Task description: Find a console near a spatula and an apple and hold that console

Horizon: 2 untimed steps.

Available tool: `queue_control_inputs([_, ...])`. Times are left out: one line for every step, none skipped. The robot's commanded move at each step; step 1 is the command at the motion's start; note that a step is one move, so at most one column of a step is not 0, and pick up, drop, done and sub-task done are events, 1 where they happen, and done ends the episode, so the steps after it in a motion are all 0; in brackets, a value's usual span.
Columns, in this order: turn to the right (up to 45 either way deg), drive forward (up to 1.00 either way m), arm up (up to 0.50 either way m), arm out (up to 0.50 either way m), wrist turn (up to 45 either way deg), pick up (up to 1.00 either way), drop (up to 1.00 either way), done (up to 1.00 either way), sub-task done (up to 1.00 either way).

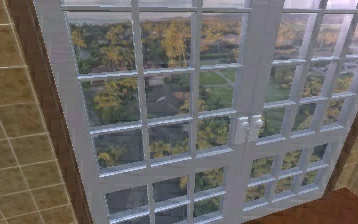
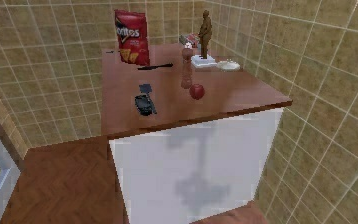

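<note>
In the arm side view a counter with a brown top (image 2: 242,95) and a white front stands ahead. On it lies a small dark flat thing (image 2: 144,103), possibly the console, near the top's left side. A red round apple (image 2: 197,92) sits a little to its right. A thin dark utensil (image 2: 162,67), perhaps the spatula, lies farther back beside a red snack bag (image 2: 132,38).
A brown statuette (image 2: 205,35), a pinkish upright thing (image 2: 186,70) and a white flat object (image 2: 228,66) stand at the counter's back. Tiled walls surround it; wooden floor (image 2: 57,185) lies to the left. The forward view faces white glazed doors (image 1: 187,110) with handles (image 1: 249,127).
</note>
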Motion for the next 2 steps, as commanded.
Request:
queue_control_inputs([0.0, 0.0, 0.38, 0.0, 0.0, 0.0, 0.0, 0.0, 0.0])
queue_control_inputs([0.0, 0.0, 0.0, 0.48, 0.0, 0.0, 0.0, 0.0, 0.0])
